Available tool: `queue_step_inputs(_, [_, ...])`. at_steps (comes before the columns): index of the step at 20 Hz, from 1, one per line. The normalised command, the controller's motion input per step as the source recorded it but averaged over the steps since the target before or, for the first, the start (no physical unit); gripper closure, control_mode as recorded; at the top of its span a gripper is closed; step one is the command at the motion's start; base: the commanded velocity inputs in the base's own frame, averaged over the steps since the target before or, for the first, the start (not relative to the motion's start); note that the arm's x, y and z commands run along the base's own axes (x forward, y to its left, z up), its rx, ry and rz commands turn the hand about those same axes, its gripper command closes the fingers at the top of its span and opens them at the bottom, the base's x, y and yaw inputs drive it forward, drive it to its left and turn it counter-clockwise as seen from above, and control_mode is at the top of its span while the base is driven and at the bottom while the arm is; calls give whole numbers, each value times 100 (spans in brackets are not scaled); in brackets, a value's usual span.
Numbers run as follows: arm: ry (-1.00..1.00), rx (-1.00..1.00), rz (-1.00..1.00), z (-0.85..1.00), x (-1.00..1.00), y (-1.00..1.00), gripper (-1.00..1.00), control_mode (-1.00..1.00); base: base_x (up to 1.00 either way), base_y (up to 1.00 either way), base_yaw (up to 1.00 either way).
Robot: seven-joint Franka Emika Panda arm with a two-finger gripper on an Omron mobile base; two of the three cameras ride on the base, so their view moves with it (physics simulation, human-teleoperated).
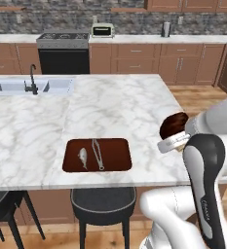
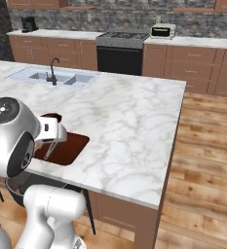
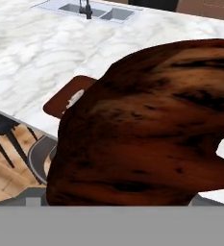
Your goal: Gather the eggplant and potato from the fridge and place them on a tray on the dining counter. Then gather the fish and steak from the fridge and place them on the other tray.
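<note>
A dark red-brown steak [image 1: 173,124] hangs at the end of my gripper [image 1: 177,133], which is shut on it above the front right part of the dining counter [image 1: 124,102]. The steak [image 3: 147,125] looms close in the hand view and hides the fingertips. To its left in the left base view, the dark red-brown tray [image 1: 116,160] lies near the counter's front edge. The small silvery fish [image 1: 83,157] lies on the tray beside a slender grey utensil-like thing [image 1: 98,153]. In the right base view the tray [image 2: 68,148] sits just past my hand. The fridge is out of view.
A sink [image 1: 17,86] with a black tap [image 1: 33,80] is set in the counter's far left. Dark stools [image 1: 103,202] stand under the front edge below the tray. A stove [image 1: 64,41] and a toaster oven [image 1: 103,30] stand on the wall counter behind.
</note>
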Motion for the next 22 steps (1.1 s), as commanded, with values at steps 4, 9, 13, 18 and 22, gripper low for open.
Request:
queue_step_inputs(4, [18, 0, 0, -36, 64, 34, 100, -100, 0, 0, 0])
queue_step_inputs(9, [19, 0, 0, -47, 64, 27, 100, -100, 0, 0, 0])
queue_step_inputs(13, [2, 0, 0, -55, 56, 26, 100, -100, 0, 0, 0])
queue_step_inputs(18, [0, 0, 0, -66, 55, 19, 100, -100, 0, 0, 0])
queue_step_inputs(22, [0, 0, 0, -56, 55, 8, 100, -100, 0, 0, 0])
